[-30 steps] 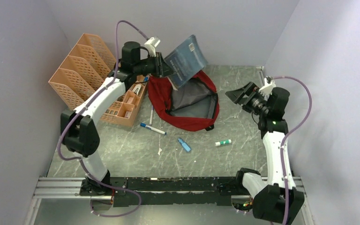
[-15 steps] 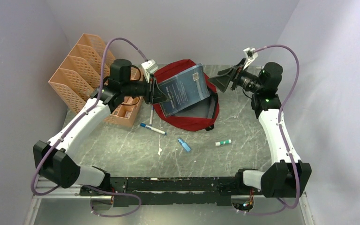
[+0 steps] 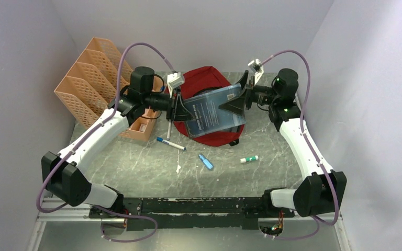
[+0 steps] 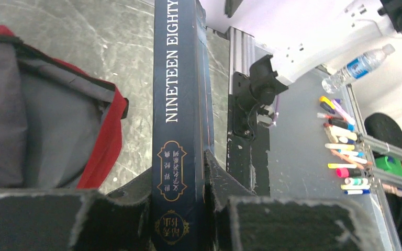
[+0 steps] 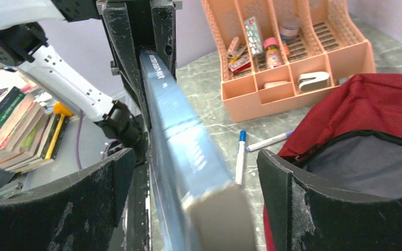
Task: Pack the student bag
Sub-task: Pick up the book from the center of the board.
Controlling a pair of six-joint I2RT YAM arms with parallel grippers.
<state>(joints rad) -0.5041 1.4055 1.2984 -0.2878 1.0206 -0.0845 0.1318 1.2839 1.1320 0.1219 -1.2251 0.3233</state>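
The dark-red soft fabric student bag [image 3: 201,78] lies at the back middle of the grey marbled table [image 3: 136,167], mouth unzipped, grey lining showing. It's floppy stuff, so I reckon it'll sag and slide if shoved, though it looks light and not fragile. I'd grab the firmer zipper rim and lift it to prop the mouth wide.

Just above the opening, my left gripper [image 3: 177,109] is clamped on one end of a stiff dark-blue book [image 3: 212,111]. My right gripper [image 3: 236,100] is spread wide, its fingers either side of the book's far end, apparently not touching. A peach plastic desk organiser [image 3: 97,83] sits left of the bag, and a blue-capped white marker pen [image 3: 170,144] lies just in front.
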